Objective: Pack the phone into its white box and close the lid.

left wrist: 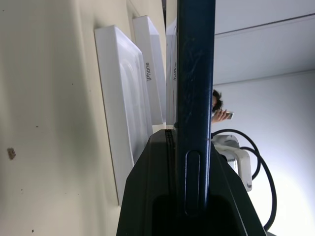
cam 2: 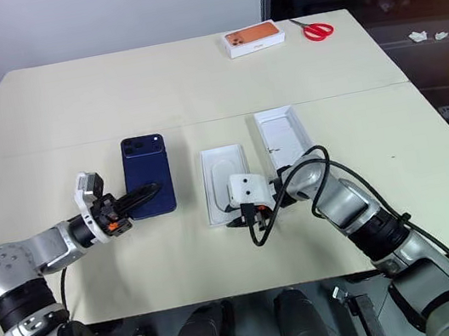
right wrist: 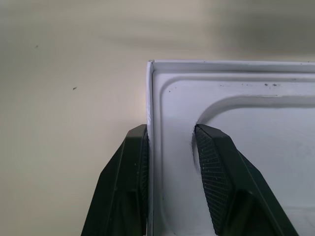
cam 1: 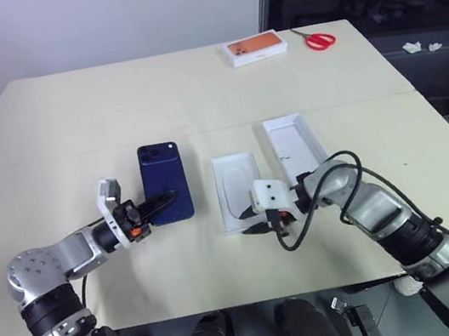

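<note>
Pale cream surface [cam 1: 111,109], seam running across its middle. At far edge: orange-topped white box [cam 1: 256,48], phone pictures printed on the lid; red-handled scissors [cam 1: 317,39] just beside it, to the right, apart. Mid-surface: white insert [cam 1: 236,187] with oval recess, lying flat. Beyond the far right corner, dark floor with two crumpled white scraps [cam 1: 423,46]. Grey wall behind. Person [left wrist: 219,110] seen small in left wrist view, holding up a phone.

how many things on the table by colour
white: 2, the shallow white insert with an oval recess and the shallow white rectangular tray
navy: 0, the flat dark navy-blue phone is held up in my left gripper
orange-topped: 1, the small orange-topped white box
red: 1, the red-handled scissors
total: 4
</note>
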`<move>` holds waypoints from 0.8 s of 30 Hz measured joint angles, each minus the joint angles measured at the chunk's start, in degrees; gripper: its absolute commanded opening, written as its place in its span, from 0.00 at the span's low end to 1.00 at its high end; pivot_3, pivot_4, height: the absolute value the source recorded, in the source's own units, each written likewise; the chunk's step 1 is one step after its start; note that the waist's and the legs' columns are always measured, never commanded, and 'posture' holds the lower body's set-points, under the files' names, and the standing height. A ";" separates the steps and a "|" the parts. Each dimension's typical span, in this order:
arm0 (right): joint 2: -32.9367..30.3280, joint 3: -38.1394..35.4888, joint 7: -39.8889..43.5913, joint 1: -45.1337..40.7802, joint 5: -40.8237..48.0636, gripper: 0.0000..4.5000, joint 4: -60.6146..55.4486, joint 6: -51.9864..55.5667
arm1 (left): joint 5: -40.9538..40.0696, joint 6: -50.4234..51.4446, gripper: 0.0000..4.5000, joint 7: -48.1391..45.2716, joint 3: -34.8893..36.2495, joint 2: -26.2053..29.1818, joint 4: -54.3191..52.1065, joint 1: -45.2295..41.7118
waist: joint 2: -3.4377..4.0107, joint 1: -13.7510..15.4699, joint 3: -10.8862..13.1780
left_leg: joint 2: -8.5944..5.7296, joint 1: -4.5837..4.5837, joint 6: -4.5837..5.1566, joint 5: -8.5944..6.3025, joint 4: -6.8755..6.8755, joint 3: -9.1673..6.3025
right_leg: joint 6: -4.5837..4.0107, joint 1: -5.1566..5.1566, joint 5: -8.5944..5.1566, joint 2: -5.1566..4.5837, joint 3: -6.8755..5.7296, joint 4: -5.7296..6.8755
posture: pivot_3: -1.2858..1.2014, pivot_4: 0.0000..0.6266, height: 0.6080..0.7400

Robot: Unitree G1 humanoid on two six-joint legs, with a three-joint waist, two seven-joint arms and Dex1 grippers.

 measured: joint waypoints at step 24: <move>11.42 0.49 -2.75 -6.85 -1.16 0.34 8.15 0.85 | -2.52 -0.85 0.00 1.17 0.32 0.90 0.12 1.17 | -0.02 0.07 0.01 | 0.08 -0.03 -0.42 0.24 -0.04 0.00 | -0.02 -0.08 0.01 0.09 0.00 0.06 | 0.52 0.24 1.00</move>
